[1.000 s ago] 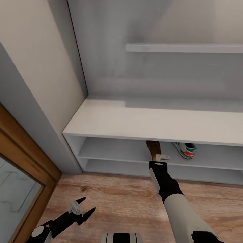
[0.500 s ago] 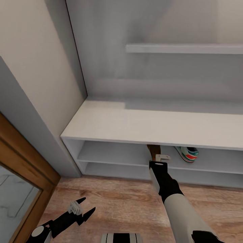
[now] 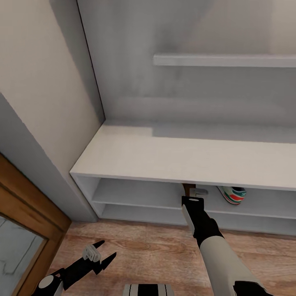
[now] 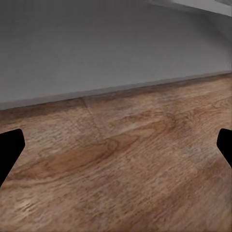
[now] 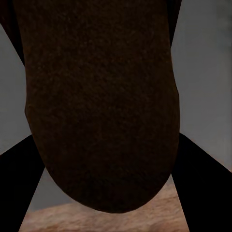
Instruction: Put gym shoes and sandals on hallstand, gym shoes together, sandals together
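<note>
The right hand (image 3: 192,194) reaches into the upper slot of the hallstand (image 3: 164,158), clenched on 1 dark brown sandal (image 3: 188,188), whose tip shows just under the flat top; in the right wrist view the sandal's (image 5: 99,101) sole sits between the 2 dark fingers (image 5: 19,188). At 3 o'clock from it, 1 gym shoe (image 3: 232,194) rests on the same shelf, close by but apart. The left hand (image 3: 98,255) hovers released at 7 o'clock over the corridor floor (image 3: 144,242), its fingers (image 4: 8,150) spread wide above the planks (image 4: 125,164).
</note>
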Robot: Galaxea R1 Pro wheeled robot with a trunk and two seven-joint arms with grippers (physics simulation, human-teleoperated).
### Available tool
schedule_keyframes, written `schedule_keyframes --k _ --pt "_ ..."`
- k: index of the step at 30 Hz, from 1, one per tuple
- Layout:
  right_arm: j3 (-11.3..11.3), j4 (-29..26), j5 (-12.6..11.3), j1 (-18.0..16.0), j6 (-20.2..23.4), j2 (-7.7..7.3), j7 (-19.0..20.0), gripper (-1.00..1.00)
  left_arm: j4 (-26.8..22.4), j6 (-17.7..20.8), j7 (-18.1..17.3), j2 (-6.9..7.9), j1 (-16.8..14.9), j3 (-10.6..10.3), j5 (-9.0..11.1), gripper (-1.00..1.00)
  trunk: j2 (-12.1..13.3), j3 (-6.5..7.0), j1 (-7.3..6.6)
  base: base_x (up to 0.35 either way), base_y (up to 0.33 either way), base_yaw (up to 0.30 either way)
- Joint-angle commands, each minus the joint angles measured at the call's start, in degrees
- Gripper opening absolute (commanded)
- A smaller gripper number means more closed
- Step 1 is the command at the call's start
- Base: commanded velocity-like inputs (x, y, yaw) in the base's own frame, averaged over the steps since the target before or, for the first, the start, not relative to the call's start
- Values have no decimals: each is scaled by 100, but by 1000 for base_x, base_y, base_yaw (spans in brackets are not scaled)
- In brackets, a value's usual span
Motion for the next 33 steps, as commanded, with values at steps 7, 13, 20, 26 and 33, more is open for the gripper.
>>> schedule_keyframes --k 7,13,20,26,33 --pt "-24 -15 61 -2 46 7 15 -100 4 -8 -13 -1 -2 4 3 100 -2 -4 -1 118 0 0" --pt "-27 -17 61 -2 46 7 15 -100 4 -7 -11 -1 -3 9 3 100 -2 -4 -1 57 0 0" --pt "-28 -17 61 -2 46 7 15 -100 4 -7 -10 -1 -3 11 3 100 -2 -4 -1 10 0 0" --pt "-28 -17 61 -2 46 7 15 -100 4 -4 -10 -1 -3 11 -4 100 -2 -4 -1 46 0 0" --pt "-28 -24 61 -2 46 7 15 100 4 -11 -12 5 -3 16 2 100 -2 -4 -1 68 0 0"
